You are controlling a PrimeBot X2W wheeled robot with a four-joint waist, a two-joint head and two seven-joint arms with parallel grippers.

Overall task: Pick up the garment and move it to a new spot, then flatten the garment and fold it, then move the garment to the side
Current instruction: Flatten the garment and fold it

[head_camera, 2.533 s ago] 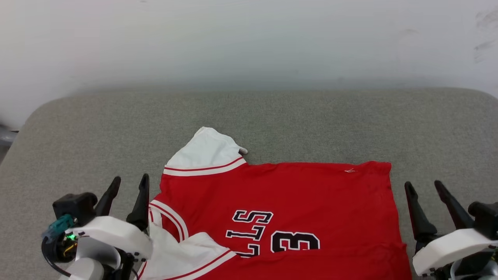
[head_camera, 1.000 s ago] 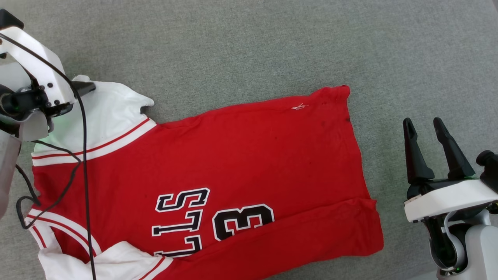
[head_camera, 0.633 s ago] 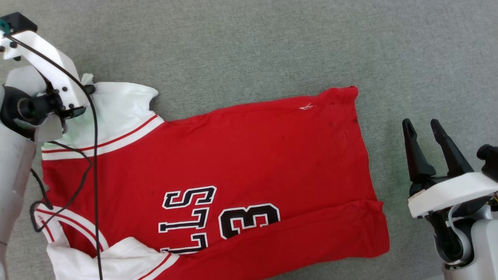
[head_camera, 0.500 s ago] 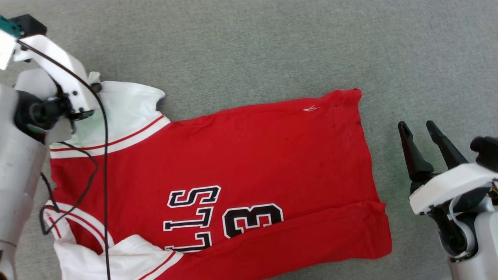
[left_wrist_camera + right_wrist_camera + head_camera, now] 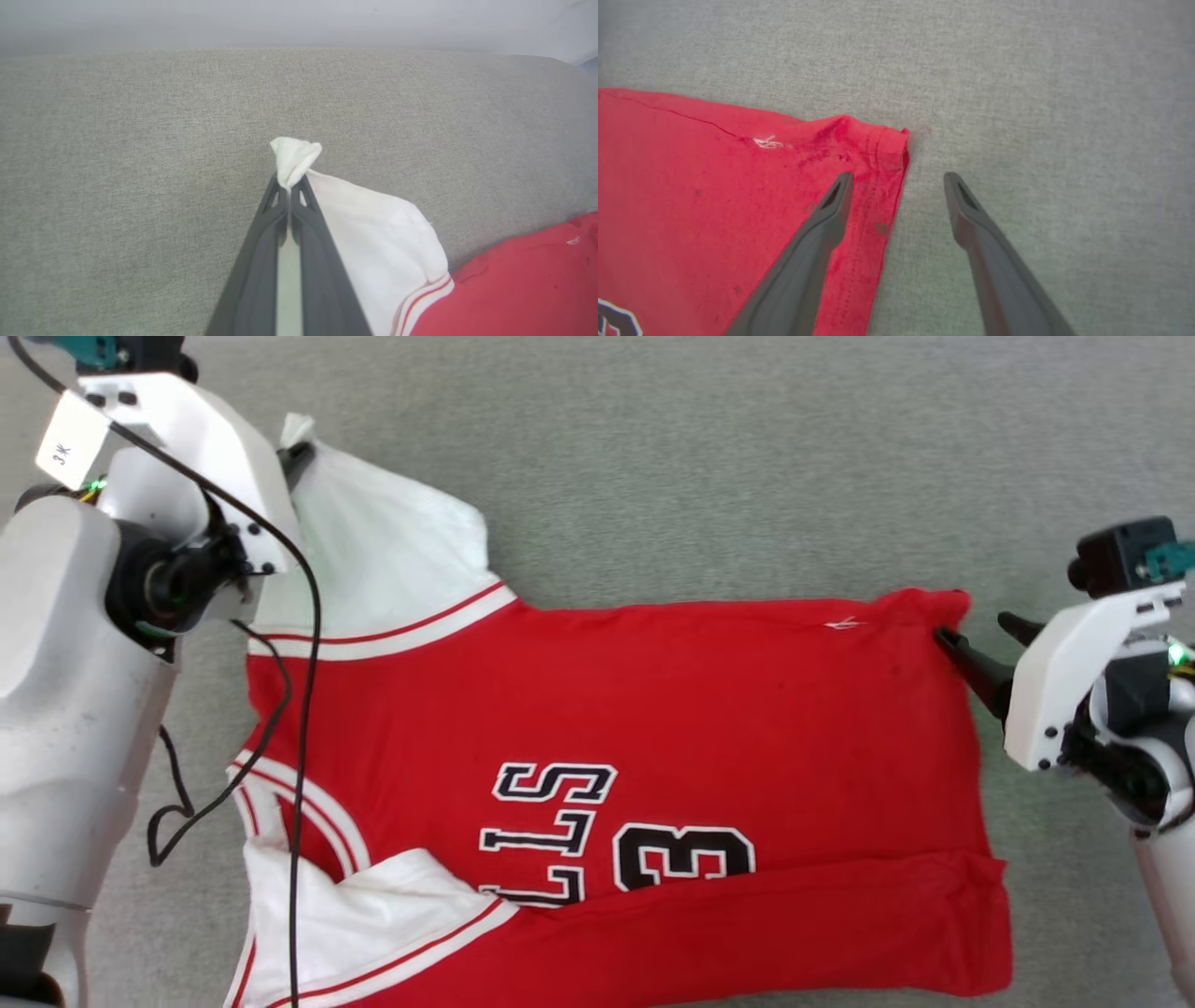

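Garment (image 5: 653, 709) lies spread on the grey cloth-covered table (image 5: 700, 476), printed side up, with the collar end to the robot's left and the hem to its right. Its near edge is cut off by the bottom of the head view, and a band of red cloth is folded over along that edge. The white near sleeve (image 5: 373, 924) is folded in over the chest and covers the foot of the black lettering (image 5: 551, 831). How much print lies beneath cannot be told.

The right fingers (image 5: 971, 663) stand spread at the far hem corner, released and holding nothing. In the right wrist view one finger is over the red hem and the other over bare table just beside it, with the hem edge between them. Contact with the cloth cannot be confirmed.

The left fingers (image 5: 280, 214) are clenched on the tip of the white far sleeve (image 5: 392, 551). A twist of cloth pokes out past the tips, and the sleeve is drawn out toward them. The left arm (image 5: 65, 709) hides that sleeve's outer edge in the head view. Beyond, bare table runs to a pale, blurred wall (image 5: 299, 18).
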